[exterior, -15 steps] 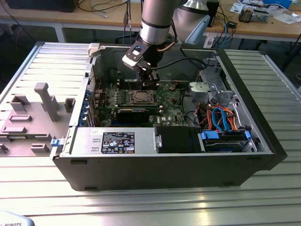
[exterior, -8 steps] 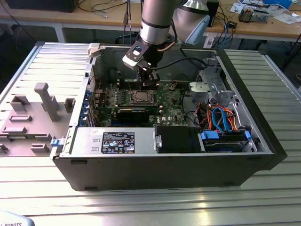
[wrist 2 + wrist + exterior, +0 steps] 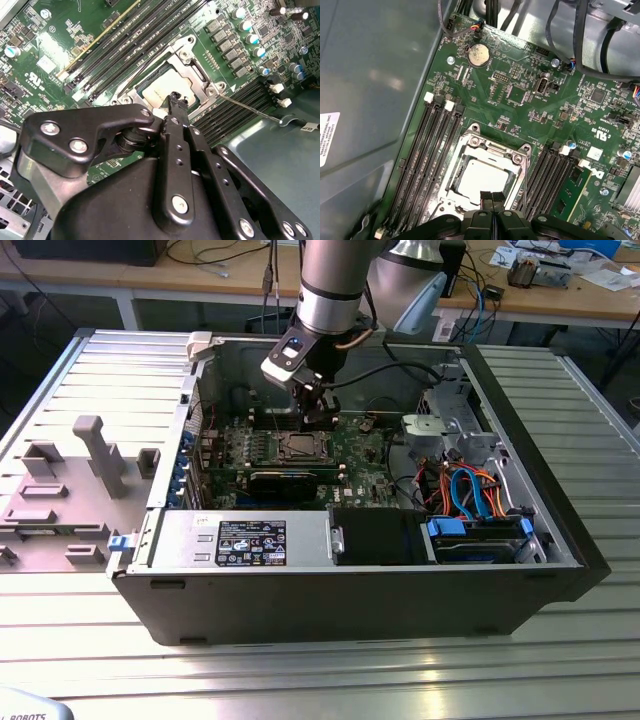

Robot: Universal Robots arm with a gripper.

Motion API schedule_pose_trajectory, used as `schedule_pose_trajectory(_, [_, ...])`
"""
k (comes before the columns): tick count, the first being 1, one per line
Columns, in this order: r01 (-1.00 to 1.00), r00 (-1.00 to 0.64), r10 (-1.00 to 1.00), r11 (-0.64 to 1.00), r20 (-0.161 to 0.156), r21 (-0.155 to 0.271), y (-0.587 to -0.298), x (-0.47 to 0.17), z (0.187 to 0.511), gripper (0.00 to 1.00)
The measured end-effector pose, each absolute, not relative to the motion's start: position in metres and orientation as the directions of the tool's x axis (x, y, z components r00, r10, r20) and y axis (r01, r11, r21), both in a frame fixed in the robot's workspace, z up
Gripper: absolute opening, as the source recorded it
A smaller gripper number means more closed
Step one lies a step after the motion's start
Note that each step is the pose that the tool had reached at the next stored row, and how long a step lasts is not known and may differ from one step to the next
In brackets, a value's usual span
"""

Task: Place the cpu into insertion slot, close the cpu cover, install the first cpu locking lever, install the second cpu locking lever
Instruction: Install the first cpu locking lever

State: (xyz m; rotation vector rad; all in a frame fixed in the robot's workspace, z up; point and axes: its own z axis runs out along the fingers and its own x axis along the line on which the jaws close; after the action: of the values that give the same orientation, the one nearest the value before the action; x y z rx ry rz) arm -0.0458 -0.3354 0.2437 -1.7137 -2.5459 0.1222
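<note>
The cpu (image 3: 482, 179) lies flat in the insertion slot (image 3: 303, 447) on the green board, its silvery top showing (image 3: 161, 86). The cpu cover (image 3: 492, 149) is down over it, its silver frame (image 3: 196, 71) ringing the chip. One thin silver locking lever (image 3: 250, 107) sticks out sideways from the socket's corner, over the memory slots. My gripper (image 3: 492, 197) hangs just above the socket's edge with its black fingers pressed together and nothing between them; it shows too in the second wrist view (image 3: 176, 98) and in the exterior view (image 3: 316, 412).
Black memory slots (image 3: 422, 150) flank the socket on both sides. The open computer case (image 3: 560, 530) walls the board in; cables and a drive bay (image 3: 480, 500) fill the exterior view's right side. A grey fixture (image 3: 95, 455) stands on the table at the exterior view's left.
</note>
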Motion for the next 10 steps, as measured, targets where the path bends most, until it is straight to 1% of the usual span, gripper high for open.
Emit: schedule_pose_trajectory(10, [0.915, -0.389, 0.921, 0.389, 0.014, -0.105, -0.3354, -0.0458, 0.2437, 0.11])
